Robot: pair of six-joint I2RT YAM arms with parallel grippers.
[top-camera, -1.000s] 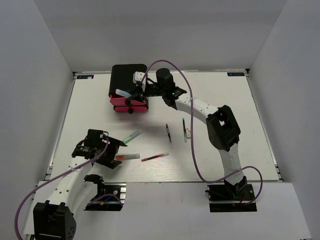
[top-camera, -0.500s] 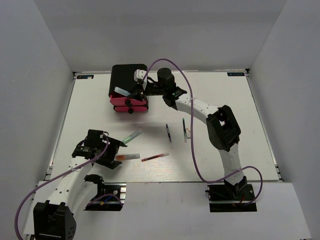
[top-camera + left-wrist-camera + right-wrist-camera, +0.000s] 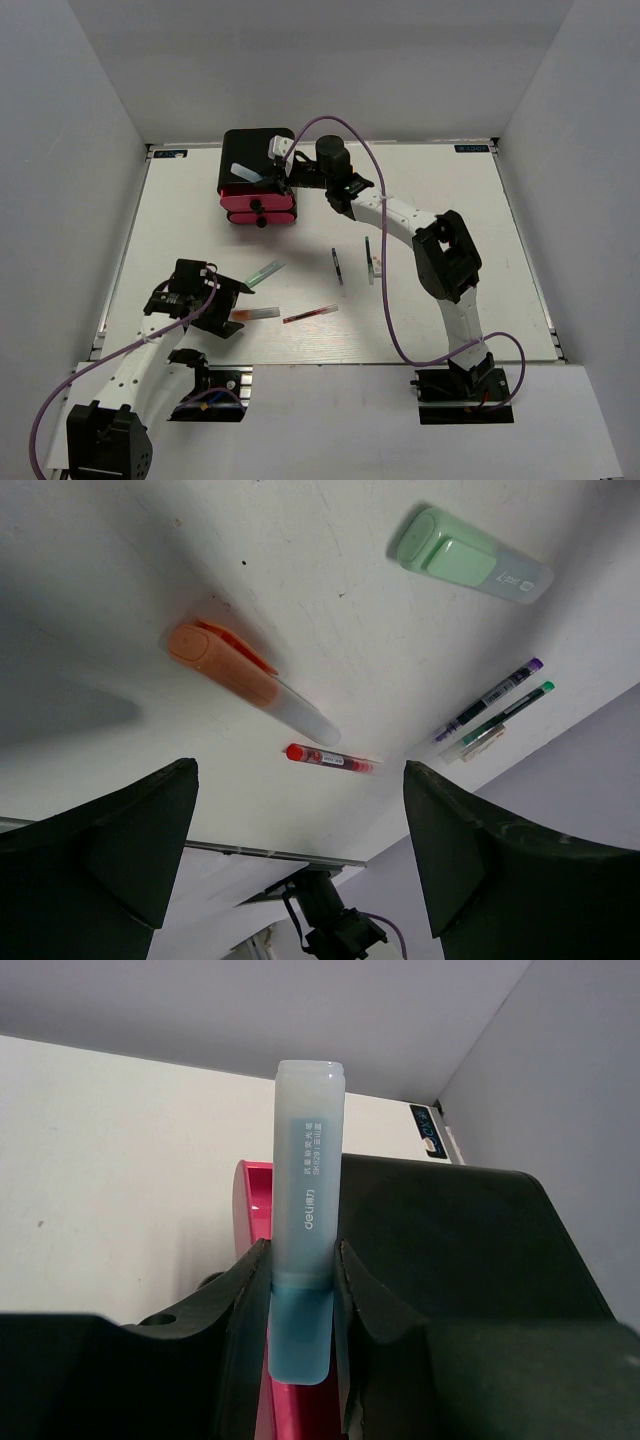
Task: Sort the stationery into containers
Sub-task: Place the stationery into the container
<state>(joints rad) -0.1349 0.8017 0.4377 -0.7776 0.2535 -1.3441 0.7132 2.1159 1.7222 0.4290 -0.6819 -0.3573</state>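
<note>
Light-blue marker [image 3: 243,172] has crept toward the far edge, now above the black box [image 3: 240,145] behind the pink drawers [image 3: 258,208]. Not dropped yet! Right gripper [image 3: 302,1295] clamps one end. Its long axis follows the far edge, free end aiming left. Left gripper [image 3: 215,305] hangs open, near-left.

Three markers [image 3: 470,555], three pens [image 3: 489,699] (one red)

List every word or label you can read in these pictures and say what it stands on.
"deli": on the stubby light-blue marker in the right gripper; the smaller print beside it is unreadable.
Pale green marker: white print, too blurred.
Dark corner sticker: unreadable.
</note>
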